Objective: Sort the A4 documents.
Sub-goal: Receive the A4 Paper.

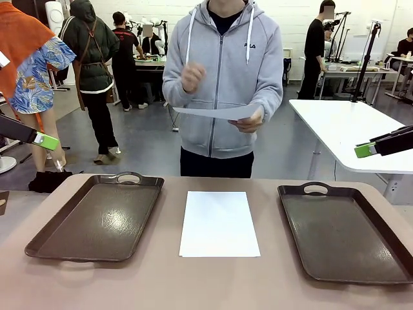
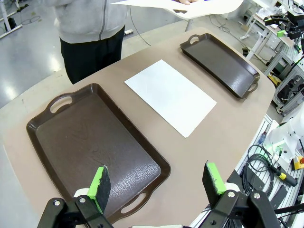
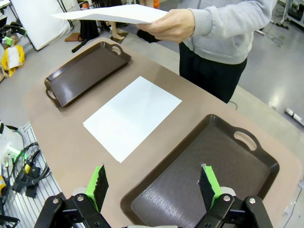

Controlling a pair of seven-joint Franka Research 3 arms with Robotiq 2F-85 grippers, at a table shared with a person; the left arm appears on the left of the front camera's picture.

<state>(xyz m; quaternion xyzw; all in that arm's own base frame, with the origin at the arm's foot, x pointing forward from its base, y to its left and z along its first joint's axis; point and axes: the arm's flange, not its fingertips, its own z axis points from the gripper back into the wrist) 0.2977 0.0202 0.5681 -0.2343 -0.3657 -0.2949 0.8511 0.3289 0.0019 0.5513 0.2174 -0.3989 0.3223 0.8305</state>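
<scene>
A plain white sheet (image 1: 219,223) is lying at the middle of the dull brown-grey table (image 1: 213,284). A glossy dark brown tray (image 1: 97,219) is sitting toward the table's left edge, and a matching tray (image 1: 342,236) toward its right edge. The person (image 1: 222,84) is wearing a grey hoodie with white drawstrings and holding a second white sheet (image 1: 213,113). The left gripper (image 2: 156,179) and the right gripper (image 3: 153,179) are showing black fingers with bright green pads (image 2: 100,187).
</scene>
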